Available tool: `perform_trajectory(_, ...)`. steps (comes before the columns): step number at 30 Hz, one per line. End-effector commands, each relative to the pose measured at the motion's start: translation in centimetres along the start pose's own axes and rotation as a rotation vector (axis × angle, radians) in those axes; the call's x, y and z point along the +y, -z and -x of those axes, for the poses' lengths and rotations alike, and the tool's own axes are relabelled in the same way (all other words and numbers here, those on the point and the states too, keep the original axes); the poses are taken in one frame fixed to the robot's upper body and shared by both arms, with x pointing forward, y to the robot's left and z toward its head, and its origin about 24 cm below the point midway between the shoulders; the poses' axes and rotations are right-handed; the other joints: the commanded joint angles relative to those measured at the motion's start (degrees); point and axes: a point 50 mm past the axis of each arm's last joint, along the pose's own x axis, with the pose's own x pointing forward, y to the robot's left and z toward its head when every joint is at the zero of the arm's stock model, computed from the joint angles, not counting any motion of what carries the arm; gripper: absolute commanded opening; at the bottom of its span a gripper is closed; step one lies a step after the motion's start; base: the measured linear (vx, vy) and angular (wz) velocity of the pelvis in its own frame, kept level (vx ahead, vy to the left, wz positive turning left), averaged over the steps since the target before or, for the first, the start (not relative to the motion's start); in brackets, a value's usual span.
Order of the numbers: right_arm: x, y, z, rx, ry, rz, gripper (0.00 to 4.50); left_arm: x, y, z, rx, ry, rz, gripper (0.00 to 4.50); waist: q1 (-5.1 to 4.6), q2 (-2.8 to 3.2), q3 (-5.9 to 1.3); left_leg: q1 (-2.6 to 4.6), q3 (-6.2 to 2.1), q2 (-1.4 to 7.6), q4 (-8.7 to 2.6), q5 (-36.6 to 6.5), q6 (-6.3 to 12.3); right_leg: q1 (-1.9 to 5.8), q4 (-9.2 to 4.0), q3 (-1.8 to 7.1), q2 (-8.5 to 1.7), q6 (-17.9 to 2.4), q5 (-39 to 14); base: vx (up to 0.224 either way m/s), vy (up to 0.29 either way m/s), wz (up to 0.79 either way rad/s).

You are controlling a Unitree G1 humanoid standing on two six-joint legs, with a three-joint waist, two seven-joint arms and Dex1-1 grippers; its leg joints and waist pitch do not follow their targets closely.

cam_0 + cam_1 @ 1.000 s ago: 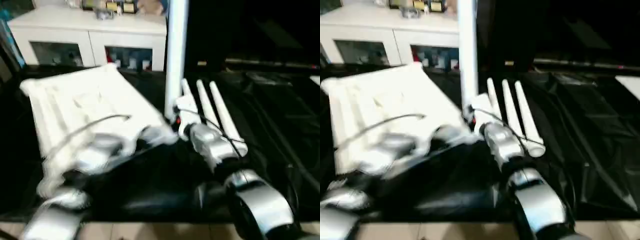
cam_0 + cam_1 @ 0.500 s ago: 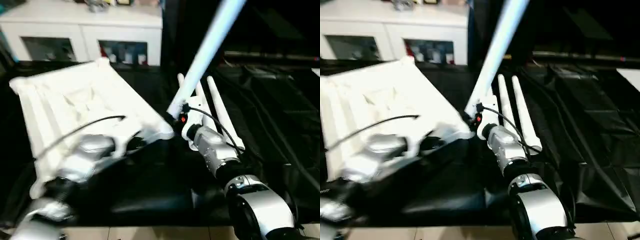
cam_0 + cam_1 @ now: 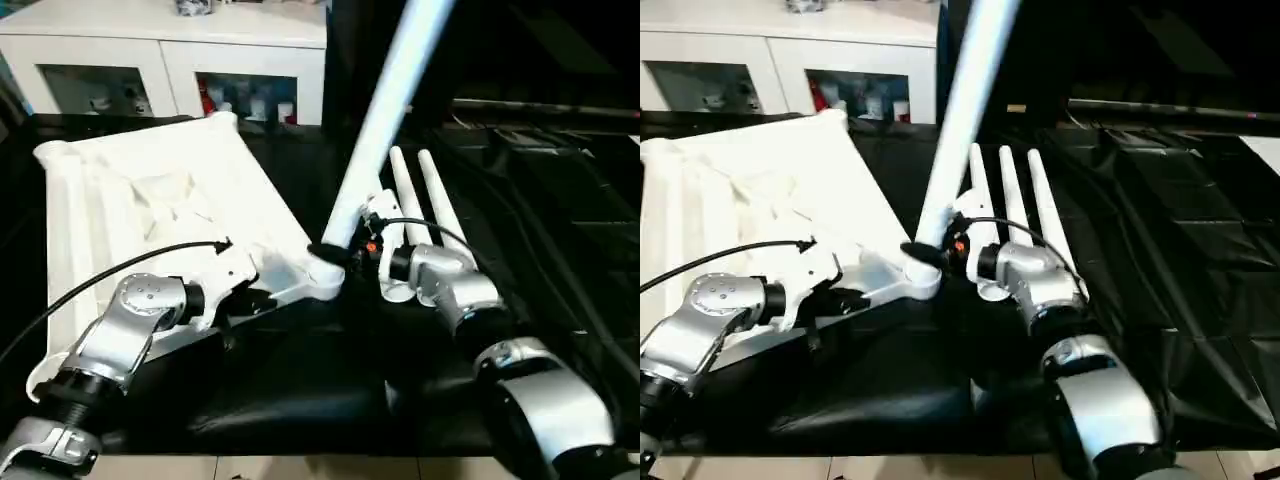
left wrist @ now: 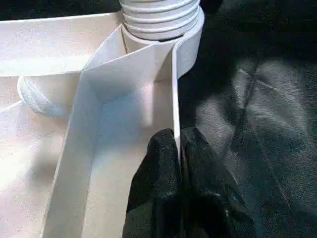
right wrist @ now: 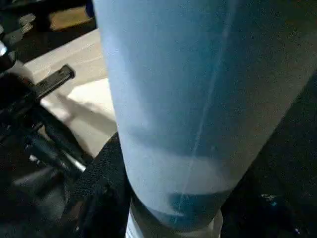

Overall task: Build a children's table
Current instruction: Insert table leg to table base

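Left eye view: right gripper is clasping one leg at the tabletop corner socket, left gripper is pinching the rim; three legs are waiting.

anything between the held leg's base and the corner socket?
Nothing visible. The right gripper holds the leg tilted, its lower end already at the tabletop's near corner socket. The left gripper pinches the rim beside that socket, clear of the opening.

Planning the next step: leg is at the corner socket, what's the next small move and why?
Probably tip the leg upright, then twist. It leans away from the corner socket while its threaded end sits there; the right tool holds its base, the left tool pinches the tabletop rim.
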Motion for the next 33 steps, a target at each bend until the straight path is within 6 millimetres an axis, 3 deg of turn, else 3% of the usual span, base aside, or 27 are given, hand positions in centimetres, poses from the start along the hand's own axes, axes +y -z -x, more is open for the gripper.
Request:
perform_trajectory(1,0.2,3.8,1.0,0.186,-0.019,-0.066,1.91,0.3,-1.6,0.6,-0.049,-0.008,-0.078,0.0,-0.01,0.69,-3.13,-0.04,-0.09,2.66,-3.84,-6.6,1.98,3.52,-3.87,3.84,-4.69,-13.3,-1.5,0.0,0.0,0.0)
perform_trajectory(10,0.8,5.8,1.6,0.33,-0.079,0.007,1.91,0.5,-1.4,0.9,-0.033,0.003,-0.084,0.0,0.42,0.7,-3.02,-0.03,-0.13,2.7,-3.95,-7.1,1.45,3.43,-4.14,3.84,-4.86,-12.4,-4.1,0.0,0.0,0.0)
perform_trajectory(16,0.5,6.2,1.7,0.339,-0.021,0.014,1.91,0.5,-1.4,0.9,-0.029,0.009,-0.089,0.0,0.28,0.69,-2.99,0.14,-0.17,2.7,-4.13,-8.5,0.8,3.44,-4.32,3.96,-4.74,-12.1,-5.0,0.0,0.0,0.0)
perform_trajectory(17,0.5,6.2,1.7,0.331,-0.02,0.001,1.91,0.5,-1.4,0.9,-0.029,0.014,-0.089,0.0,0.28,0.92,-2.99,0.17,-0.21,2.71,-4.16,-8.8,0.7,3.43,-4.33,3.96,-4.77,-12.1,-5.4,0.0,0.0,0.0)
perform_trajectory(27,1.4,7.4,2.1,0.379,-0.131,-0.025,1.91,0.3,-1.4,0.7,-0.028,0.061,-0.092,0.0,0.28,0.97,-3.09,0.21,-0.17,2.79,-4.1,-8.9,0.99,3.45,-4.19,3.87,-4.61,-12.8,-3.4,0.0,0.0,0.0)
perform_trajectory(33,1.4,7.4,2.2,0.394,-0.152,-0.014,1.91,0.4,-1.5,1.0,-0.016,0.104,-0.111,0.0,0.61,1.12,-2.48,0.68,-0.37,2.94,-4.73,-14.8,-0.26,3.19,-5.12,4.03,-4.87,-11.4,-12.2,0.0,0.0,0.0)
